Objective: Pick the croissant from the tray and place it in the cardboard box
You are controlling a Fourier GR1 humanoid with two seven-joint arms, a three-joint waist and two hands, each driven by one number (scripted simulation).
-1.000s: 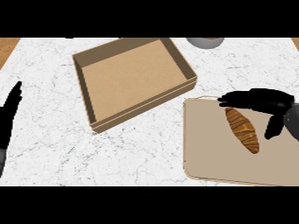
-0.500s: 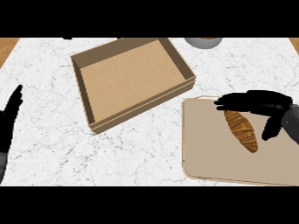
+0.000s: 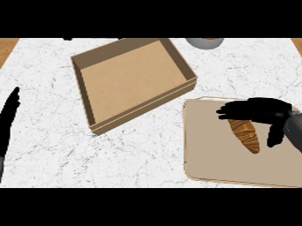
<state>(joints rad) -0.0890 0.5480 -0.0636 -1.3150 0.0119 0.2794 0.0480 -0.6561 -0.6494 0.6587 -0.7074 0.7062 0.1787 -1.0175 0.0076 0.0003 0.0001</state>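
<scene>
Your right hand [image 3: 261, 110] hangs over the croissant's [image 3: 246, 137] 12 o'clock tip on the tray [image 3: 209, 150], fingers draped across it, thumb apart at its 3 o'clock side, nothing pinched yet. The left hand [image 3: 0, 132] rests at 9 o'clock, fingers straight and together. It looks light, flaky and crushable, so take it across the thick middle before heading for the cardboard box [image 3: 134, 79] at 10 o'clock

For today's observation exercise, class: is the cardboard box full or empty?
Empty. The cardboard box shows only its bare brown floor; the croissant lies outside it, on the tray.
</scene>
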